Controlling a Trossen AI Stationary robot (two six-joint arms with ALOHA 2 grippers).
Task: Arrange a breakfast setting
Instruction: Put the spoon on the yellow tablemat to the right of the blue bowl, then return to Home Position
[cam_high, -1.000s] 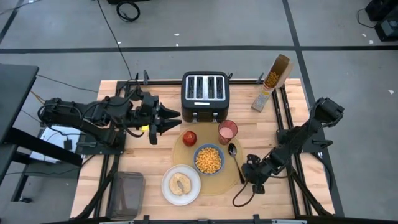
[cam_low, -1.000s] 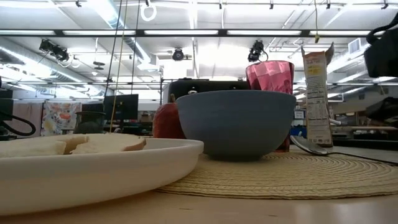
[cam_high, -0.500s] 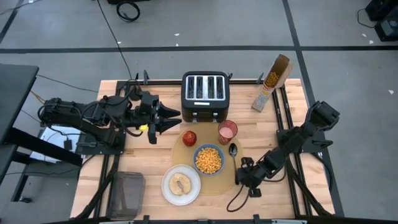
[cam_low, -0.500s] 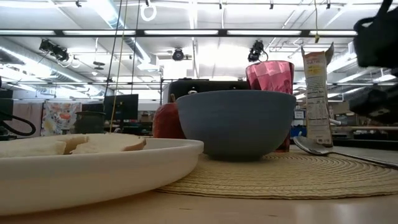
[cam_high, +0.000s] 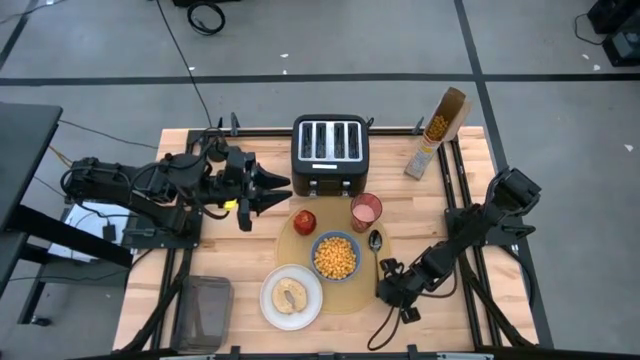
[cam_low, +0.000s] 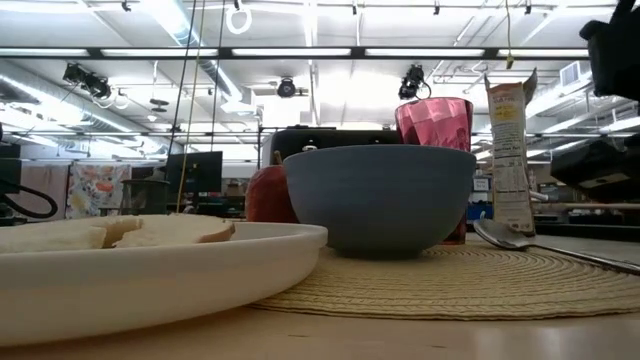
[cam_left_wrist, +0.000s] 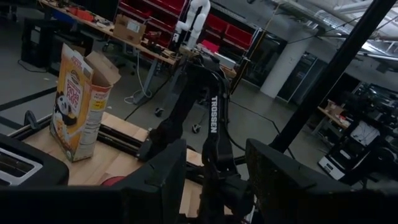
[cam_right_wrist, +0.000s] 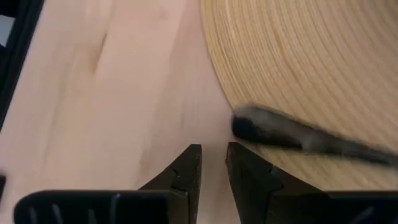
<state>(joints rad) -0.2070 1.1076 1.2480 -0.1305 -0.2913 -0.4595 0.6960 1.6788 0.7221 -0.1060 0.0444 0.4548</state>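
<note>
The tan placemat (cam_high: 335, 262) lay at the wooden surface's (cam_high: 440, 320) middle, carrying blue bowl (cam_high: 335, 257), apple (cam_high: 305, 222), pink cup (cam_high: 366, 212) and spoon (cam_high: 377, 245). Right claw (cam_right_wrist: 212, 163) hung narrowly parted, empty, by the spoon handle. Left claw (cam_high: 283, 190) hovered half-open, empty. Grey floor (cam_high: 300, 60) surrounded.

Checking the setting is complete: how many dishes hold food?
2: the small blue bowl of cereal on the placemat, and the white round plate with a bagel overlapping its near-left edge.

Clear plastic container left of placemat (cam_high: 302, 240)
</note>
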